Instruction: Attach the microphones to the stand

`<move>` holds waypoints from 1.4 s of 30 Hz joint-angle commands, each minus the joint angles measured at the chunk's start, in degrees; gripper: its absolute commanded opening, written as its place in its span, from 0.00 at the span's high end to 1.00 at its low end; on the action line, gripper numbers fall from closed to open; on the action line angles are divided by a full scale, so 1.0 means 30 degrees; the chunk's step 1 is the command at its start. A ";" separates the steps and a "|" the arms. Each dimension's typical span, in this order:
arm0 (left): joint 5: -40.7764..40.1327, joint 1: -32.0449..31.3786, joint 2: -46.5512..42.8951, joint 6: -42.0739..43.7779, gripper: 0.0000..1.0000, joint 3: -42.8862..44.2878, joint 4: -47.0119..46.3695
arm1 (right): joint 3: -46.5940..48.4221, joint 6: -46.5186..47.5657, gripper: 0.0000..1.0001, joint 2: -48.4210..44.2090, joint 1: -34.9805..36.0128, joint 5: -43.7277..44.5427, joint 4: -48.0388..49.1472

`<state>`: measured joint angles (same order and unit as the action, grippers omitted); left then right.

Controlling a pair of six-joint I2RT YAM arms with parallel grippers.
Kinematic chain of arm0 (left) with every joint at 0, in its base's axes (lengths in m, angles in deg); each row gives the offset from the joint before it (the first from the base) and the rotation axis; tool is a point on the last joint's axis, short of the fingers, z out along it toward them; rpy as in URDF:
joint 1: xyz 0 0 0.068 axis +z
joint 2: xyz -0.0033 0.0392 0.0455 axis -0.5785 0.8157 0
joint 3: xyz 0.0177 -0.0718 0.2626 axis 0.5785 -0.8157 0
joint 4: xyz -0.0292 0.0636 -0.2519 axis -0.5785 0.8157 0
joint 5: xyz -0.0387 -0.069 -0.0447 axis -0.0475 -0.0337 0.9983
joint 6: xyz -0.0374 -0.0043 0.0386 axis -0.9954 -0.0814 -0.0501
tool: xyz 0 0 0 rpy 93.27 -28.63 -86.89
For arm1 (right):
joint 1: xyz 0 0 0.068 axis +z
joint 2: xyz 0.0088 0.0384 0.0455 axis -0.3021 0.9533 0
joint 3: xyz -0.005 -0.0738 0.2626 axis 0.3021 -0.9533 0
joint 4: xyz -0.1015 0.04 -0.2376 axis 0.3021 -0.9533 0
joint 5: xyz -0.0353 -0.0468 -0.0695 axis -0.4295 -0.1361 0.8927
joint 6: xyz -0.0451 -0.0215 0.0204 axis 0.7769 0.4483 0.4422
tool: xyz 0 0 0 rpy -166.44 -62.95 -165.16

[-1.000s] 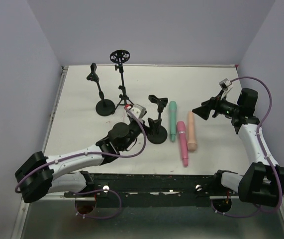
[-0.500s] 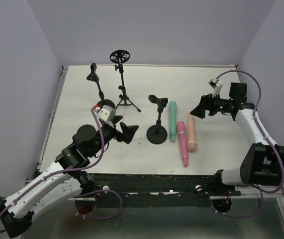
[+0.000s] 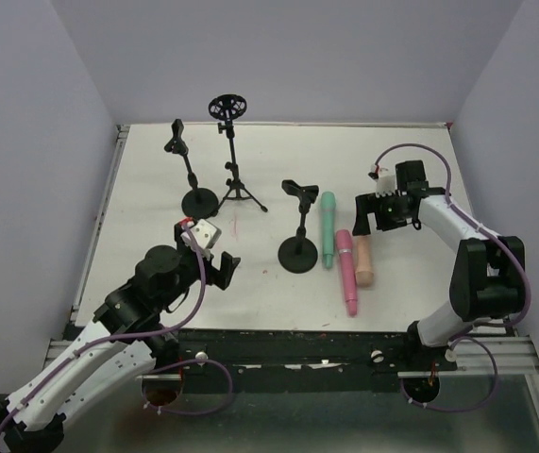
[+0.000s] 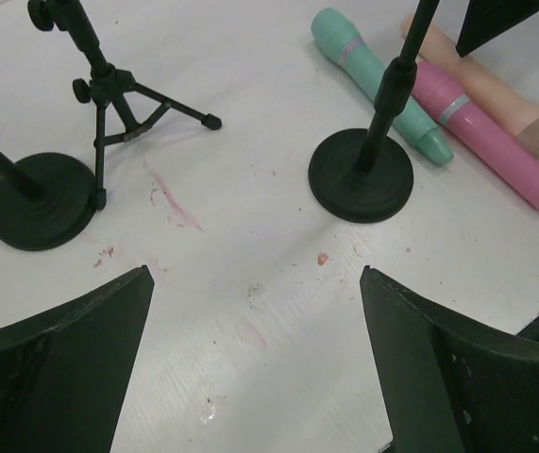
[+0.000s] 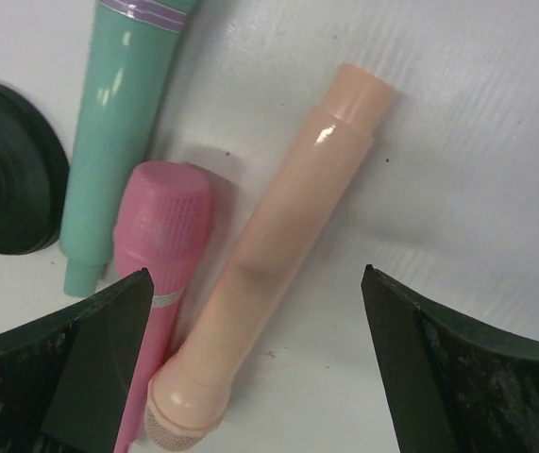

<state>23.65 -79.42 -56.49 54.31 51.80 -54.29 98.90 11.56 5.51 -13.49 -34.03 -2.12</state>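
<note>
Shows left gripper (image 3: 227,268) spread wide and empty beside round-base stand (image 3: 298,256), then teal microphone (image 3: 328,231), pink microphone (image 3: 347,274) and peach microphone (image 3: 364,266) lying side by side on table (image 3: 146,198), right gripper (image 3: 368,215) wide open, empty, above the peach one.

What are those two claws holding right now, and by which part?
Nothing. The left gripper and the right gripper both stand open and empty.

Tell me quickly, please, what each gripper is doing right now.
Left gripper: open, holding nothing.
Right gripper: open, empty, over the peach microphone.
</note>
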 commanded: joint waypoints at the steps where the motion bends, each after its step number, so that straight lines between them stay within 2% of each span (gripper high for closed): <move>1: 0.0597 0.0190 -0.1001 0.0456 0.01 -0.0272 0.0372 | -0.0630 -0.2486 0.00 0.1001 0.0245 0.2685 0.1161; 3: 0.0629 0.0219 -0.1236 0.0514 0.01 -0.0242 0.0342 | -0.0428 -0.3016 0.00 0.1499 0.0245 0.3068 0.1397; 13: 0.0511 0.0453 -0.1530 0.0514 0.01 -0.0329 0.0342 | 0.0219 -0.4160 0.18 0.2908 0.0480 0.3976 0.1866; 15: 0.0541 0.0512 -0.1559 0.0485 0.01 -0.0359 0.0284 | 0.0219 -0.4189 0.28 0.3083 0.0480 0.4093 0.1924; 18: 0.0832 0.0512 -0.1442 0.0485 0.01 -0.0359 0.0283 | 0.0306 -0.4277 0.37 0.3201 0.0480 0.4444 0.1924; 23: 0.1067 0.0599 -0.1471 0.0397 0.01 -0.0359 0.0225 | 0.0307 -0.4453 0.58 0.2938 0.0480 0.4826 0.2071; 26: 0.1476 0.0775 -0.1529 0.0222 0.01 -0.0330 0.0108 | 0.0102 -0.4834 0.66 0.2470 0.0451 0.4944 0.2363; 29: 0.2092 0.0950 -0.1646 -0.0042 0.01 -0.0359 -0.0009 | -0.0132 -0.4951 0.65 0.2118 0.0392 0.4827 0.2598; 31: 0.2299 0.1039 -0.1851 -0.0305 0.01 -0.0418 -0.0097 | -0.0191 -0.4980 0.61 0.2117 0.0333 0.4681 0.2599; 32: 0.2850 0.1068 -0.1939 -0.0422 0.01 -0.0418 -0.0155 | -0.0220 -0.4923 0.53 0.2146 0.0275 0.4680 0.2599; 35: 0.3118 0.1156 -0.2290 -0.0745 0.01 -0.0535 -0.0302 | -0.0221 -0.4776 0.45 0.2351 0.0275 0.4709 0.2511; 38: 0.3294 0.1157 -0.2641 -0.1096 0.01 -0.0594 -0.0332 | -0.0104 -0.4688 0.43 0.2498 0.0274 0.4739 0.2365; 39: 0.3353 0.1156 -0.2730 -0.1213 0.01 -0.0652 -0.0419 | -0.0016 -0.4688 0.39 0.2585 0.0275 0.4739 0.2306; 42: 0.3528 0.1156 -0.2965 -0.1477 0.01 -0.0740 -0.0478 | 0.0131 -0.4396 0.39 0.2878 0.0275 0.4709 0.2101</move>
<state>31.65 -76.28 -64.05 52.01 50.40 -54.02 98.29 -2.69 13.45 -12.44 -20.87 4.52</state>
